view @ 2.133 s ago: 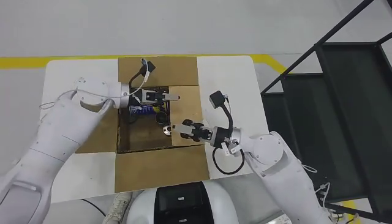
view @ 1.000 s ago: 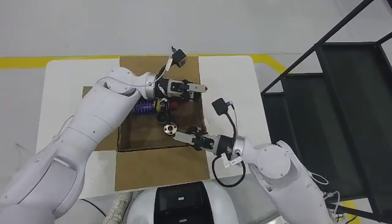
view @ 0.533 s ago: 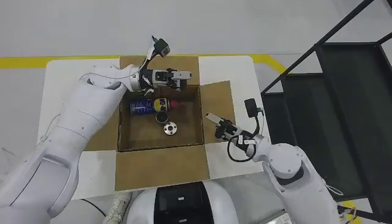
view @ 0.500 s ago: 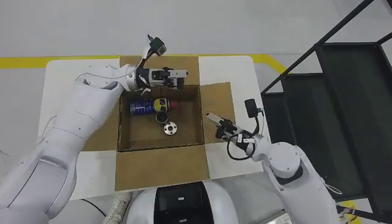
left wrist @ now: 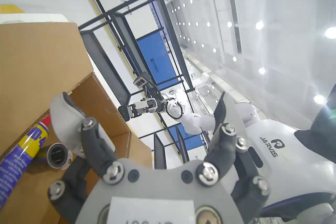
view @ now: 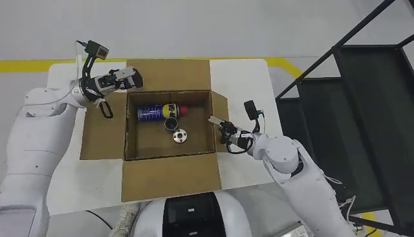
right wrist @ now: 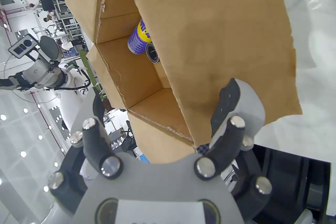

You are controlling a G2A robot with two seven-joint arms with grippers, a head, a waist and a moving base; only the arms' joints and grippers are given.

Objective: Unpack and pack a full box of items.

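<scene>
Bright, even overhead light on my feed; ceiling lamps (left wrist: 259, 25) flare beyond my left claw (left wrist: 143, 101), box (view: 152, 143) interior lightly shadowed, wrist views bend at edges

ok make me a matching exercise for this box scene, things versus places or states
1 blue and yellow spray can
2 silver round metal piece
3 brown cardboard box's right flap
4 left gripper

a open, outside the box
b between the fingers of the right gripper
c lying along the far wall
d middle of the box floor

Pairs: 1c, 2d, 3b, 4a
</scene>
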